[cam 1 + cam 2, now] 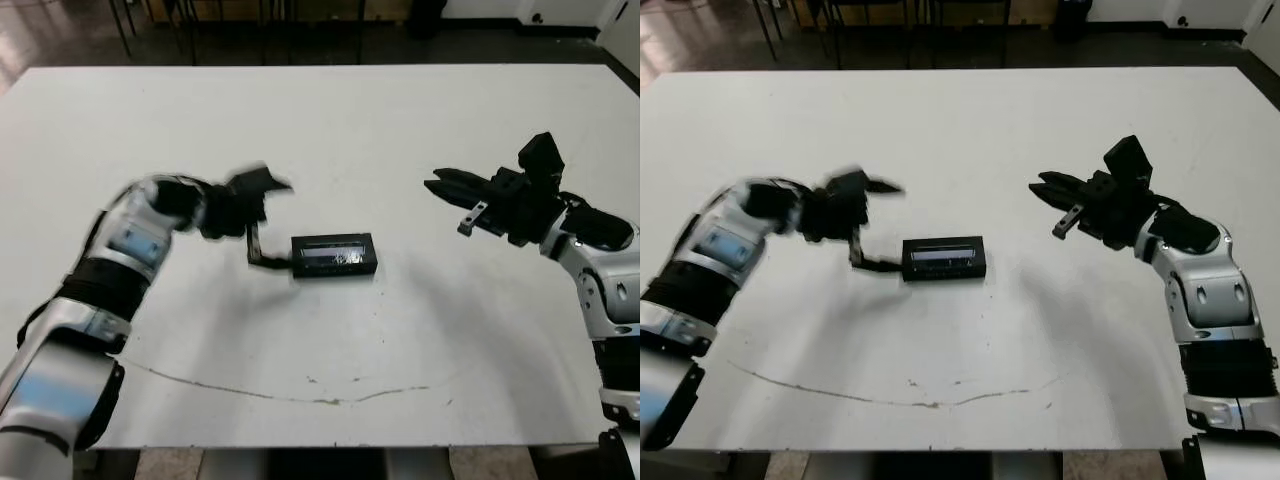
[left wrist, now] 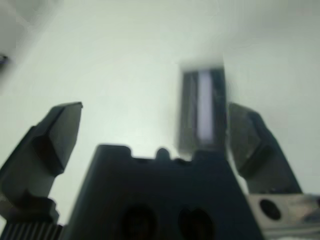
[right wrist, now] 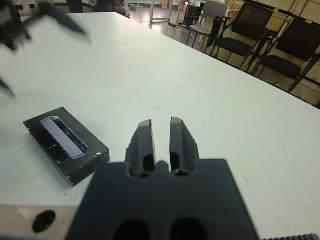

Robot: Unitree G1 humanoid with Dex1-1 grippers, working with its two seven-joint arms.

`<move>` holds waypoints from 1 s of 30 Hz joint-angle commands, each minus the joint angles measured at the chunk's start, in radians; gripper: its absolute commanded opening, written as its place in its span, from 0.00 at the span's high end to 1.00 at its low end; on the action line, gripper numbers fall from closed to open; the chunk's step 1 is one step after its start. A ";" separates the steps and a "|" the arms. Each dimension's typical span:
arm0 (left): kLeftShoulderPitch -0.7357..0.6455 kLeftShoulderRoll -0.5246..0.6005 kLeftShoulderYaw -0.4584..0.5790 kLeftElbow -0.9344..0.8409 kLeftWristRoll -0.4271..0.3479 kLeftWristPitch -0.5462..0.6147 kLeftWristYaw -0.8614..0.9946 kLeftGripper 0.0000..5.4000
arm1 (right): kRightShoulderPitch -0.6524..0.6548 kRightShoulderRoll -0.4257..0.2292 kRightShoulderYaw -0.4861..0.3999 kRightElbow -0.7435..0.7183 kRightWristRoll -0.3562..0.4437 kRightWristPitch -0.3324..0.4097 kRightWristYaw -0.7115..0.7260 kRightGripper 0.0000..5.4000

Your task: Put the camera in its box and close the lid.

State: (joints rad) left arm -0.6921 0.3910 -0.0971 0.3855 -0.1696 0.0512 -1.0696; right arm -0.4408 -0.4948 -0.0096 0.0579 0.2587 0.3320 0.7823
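Resting mid-bench, the black rectangular box (image 1: 334,255) wears its glossy-windowed flat black lid (image 3: 63,138). Left end effector (image 1: 262,212), spread open just beside it, could knock it; right end effector (image 3: 161,142) sits pinched, empty.

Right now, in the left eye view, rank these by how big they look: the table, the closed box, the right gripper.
1. table
2. right gripper, though it may be nearer the camera, so its lead over the box is unsure
3. box, with its lid on
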 commanded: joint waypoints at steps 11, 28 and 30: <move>0.341 -0.433 0.015 -0.541 -0.050 0.376 0.826 0.47 | 0.008 0.001 -0.004 0.017 0.007 0.019 -0.009 1.00; 0.442 -0.453 -0.275 -0.242 0.228 0.358 0.920 1.00 | 0.030 -0.008 -0.006 -0.013 0.010 0.037 -0.031 1.00; 0.462 -0.445 -0.285 -0.239 0.246 0.377 0.914 1.00 | 0.031 -0.009 -0.006 -0.010 0.009 0.026 -0.028 1.00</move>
State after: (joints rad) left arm -0.3001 -0.0898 -0.3721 0.0946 0.0624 0.3646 -0.1441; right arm -0.4281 -0.4916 -0.0167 0.0461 0.2708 0.3496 0.7505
